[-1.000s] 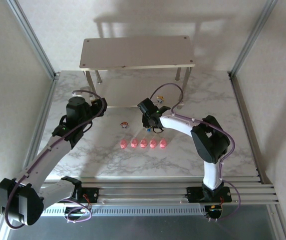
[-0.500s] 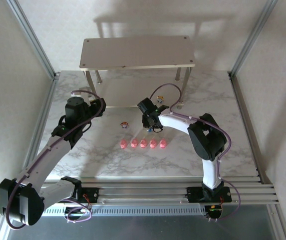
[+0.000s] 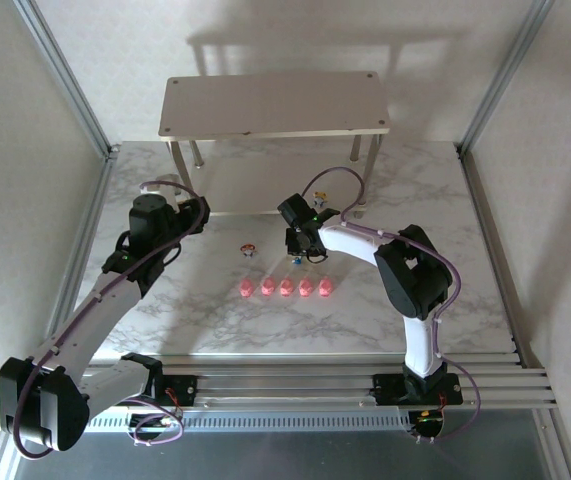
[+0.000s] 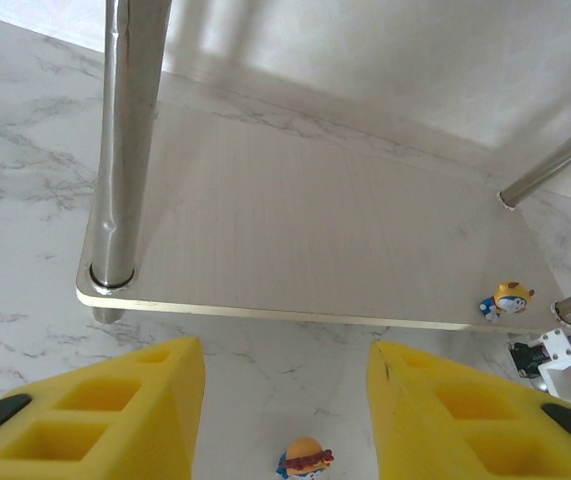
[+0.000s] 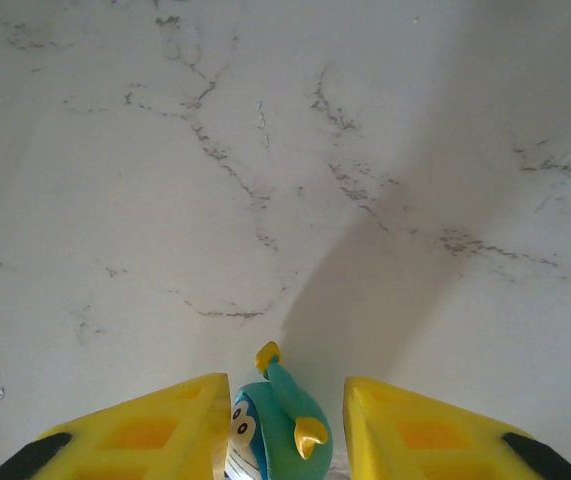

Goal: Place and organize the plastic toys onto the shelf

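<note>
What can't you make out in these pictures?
- Teal toy: right wrist view, lower body cut off by the bottom edge; whether the right pincer grips it is unclear.
- Red-topped toy: left wrist view, lower part cut off by the bottom edge.
- Orange toy: top view, tiny.
- Pigs: top view, too small for faces.

teal-topped figurine (image 5: 275, 425): lower body cut by bottom edge | dark-red figurine (image 4: 303, 462): base cut off likewise
</note>
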### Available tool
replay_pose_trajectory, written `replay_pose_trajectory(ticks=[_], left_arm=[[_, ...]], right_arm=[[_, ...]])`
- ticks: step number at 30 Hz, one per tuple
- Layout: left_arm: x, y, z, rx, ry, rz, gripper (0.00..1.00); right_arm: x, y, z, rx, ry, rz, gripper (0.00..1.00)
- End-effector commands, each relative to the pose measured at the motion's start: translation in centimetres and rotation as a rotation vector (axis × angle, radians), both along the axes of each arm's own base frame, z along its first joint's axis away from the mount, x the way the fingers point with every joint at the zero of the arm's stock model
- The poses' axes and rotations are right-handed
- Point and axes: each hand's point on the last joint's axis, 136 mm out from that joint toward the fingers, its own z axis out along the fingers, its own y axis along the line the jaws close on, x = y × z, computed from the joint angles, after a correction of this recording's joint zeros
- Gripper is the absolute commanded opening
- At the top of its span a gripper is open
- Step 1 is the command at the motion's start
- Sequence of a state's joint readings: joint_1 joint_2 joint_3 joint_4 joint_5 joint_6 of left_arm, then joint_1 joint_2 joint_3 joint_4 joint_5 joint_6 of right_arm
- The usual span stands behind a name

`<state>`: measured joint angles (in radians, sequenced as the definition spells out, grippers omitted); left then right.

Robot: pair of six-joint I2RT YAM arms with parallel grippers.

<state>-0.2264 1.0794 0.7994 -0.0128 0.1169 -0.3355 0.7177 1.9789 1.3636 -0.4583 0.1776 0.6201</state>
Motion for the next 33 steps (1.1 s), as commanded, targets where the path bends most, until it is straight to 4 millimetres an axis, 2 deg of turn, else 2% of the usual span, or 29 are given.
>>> replay_pose_trajectory(ticks=[1, 7, 33], left_arm=[[-0.3, 0.2, 0.2, 0.005, -0.018, -0.010, 0.47], [-0.2, 0.2, 0.2, 0.002, -0.018, -0.010, 0.47], [-0.3, 0.5, 0.0, 0.004, -0.015, -0.007, 0.47]], right_arm=[[-0.2, 0.5, 0.0, 0.017, 0.016, 0.014, 0.37], [-0.3, 0.8, -0.3, 0.032, 0.030, 0.023, 0.42], [-0.6, 0.4, -1.6, 0.006, 0.069, 0.031, 0.39]])
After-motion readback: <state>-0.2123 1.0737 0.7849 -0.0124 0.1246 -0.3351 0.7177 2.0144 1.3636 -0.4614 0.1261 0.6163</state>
